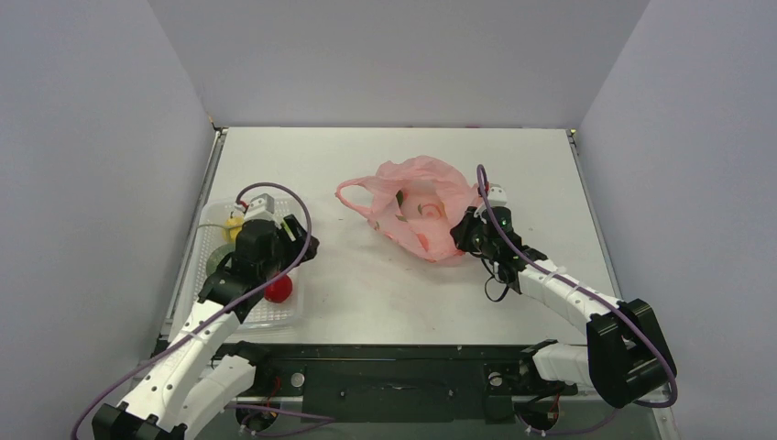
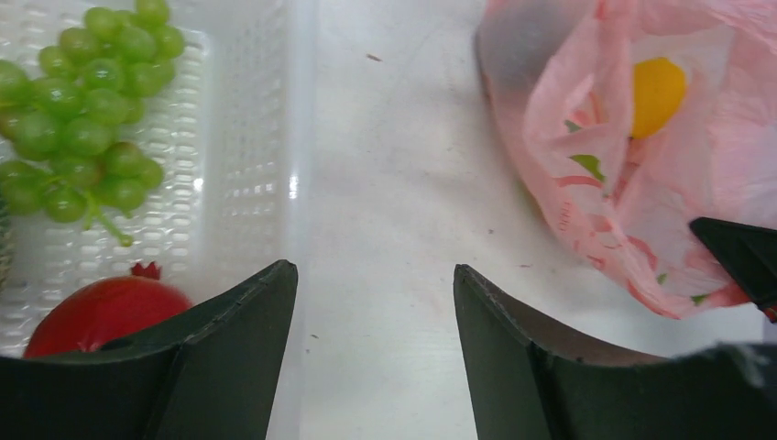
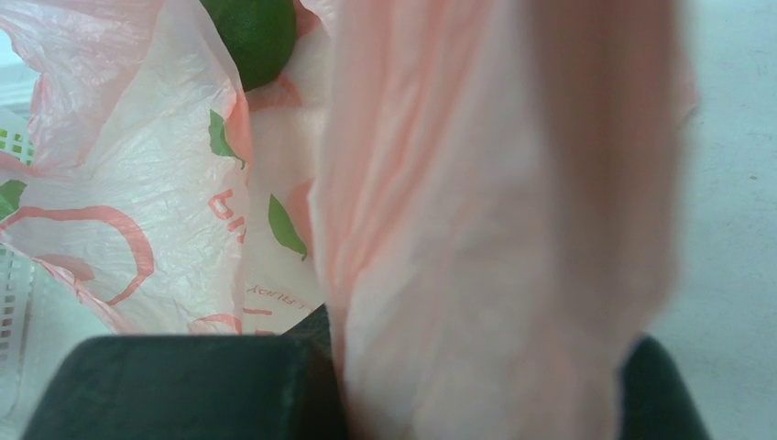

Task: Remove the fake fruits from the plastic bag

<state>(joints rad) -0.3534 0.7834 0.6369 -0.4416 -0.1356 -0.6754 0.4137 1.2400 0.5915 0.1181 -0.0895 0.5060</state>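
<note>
Near the left edge, your left gripper [image 2: 376, 271] hangs spread and empty over the rim of the tray [image 2: 249, 137] holding grapes [image 2: 84, 112] and a red fruit [image 2: 99, 308]. Mid-table, your right gripper [image 3: 476, 371] pinches the plastic bag [image 1: 418, 200], which holds a yellow fruit [image 2: 657, 92] and a green fruit [image 3: 253, 33].

bag [image 1: 417, 215]: thin plastic film, half see-through, super crinkly, slight sheen
grapes [image 2: 82, 101]: glossy plastic
red fruit [image 2: 101, 312]: smooth, shiny plastic
yellow fruit [image 2: 657, 92]: smooth, seen through the bag's open mouth
green fruit [image 3: 252, 32]: smooth, kinda dull
tray [image 2: 247, 137]: clear plastic, bumpy grid texture
table [image 1: 385, 293]: matt, smooth, few scuffs
left gripper fingers [image 2: 229, 357]: matt black, plastic-looking
</note>
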